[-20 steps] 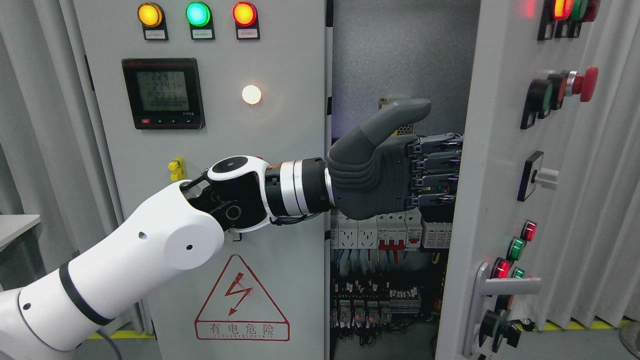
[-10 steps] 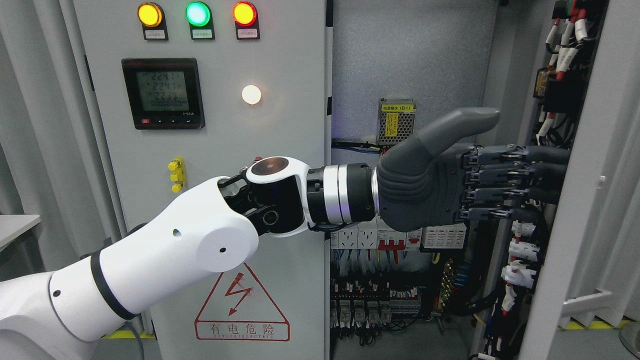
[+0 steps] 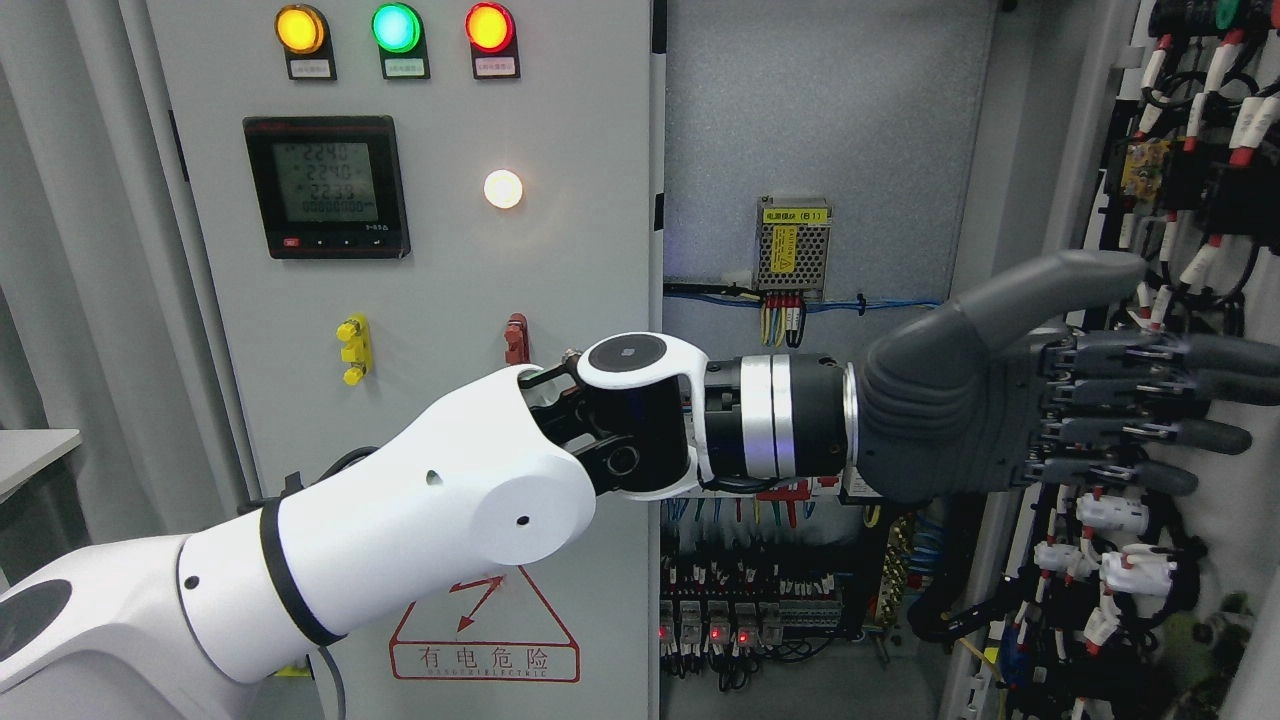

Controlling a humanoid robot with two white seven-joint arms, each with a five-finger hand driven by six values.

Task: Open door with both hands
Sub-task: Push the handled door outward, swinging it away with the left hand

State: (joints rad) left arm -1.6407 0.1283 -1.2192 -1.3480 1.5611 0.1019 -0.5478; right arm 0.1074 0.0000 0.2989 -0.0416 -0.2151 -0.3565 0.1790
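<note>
The right cabinet door [image 3: 1215, 250] stands swung far open at the picture's right, its wired inner face turned toward me. My left hand [image 3: 1150, 410] reaches across from the lower left, its dark fingers [image 3: 1200, 395] stretched flat against that inner face and the thumb raised. It grips nothing. The left door [image 3: 420, 300] stays shut, with three lamps, a meter and a warning triangle on it. Between the doors the cabinet interior [image 3: 800, 150] shows a grey back panel and rows of breakers and wiring below. My right arm is out of view.
A small power supply unit [image 3: 795, 240] hangs on the back panel with blue wires running from it. Grey curtains [image 3: 70, 250] hang at the left, beside a table corner [image 3: 30, 450]. Cable bundles and white connectors crowd the open door's inner side.
The right door has swung further open to the right, its front face and handle leaving view. My left arm has stretched rightward with it, the hand staying flat on the door's inner side.
</note>
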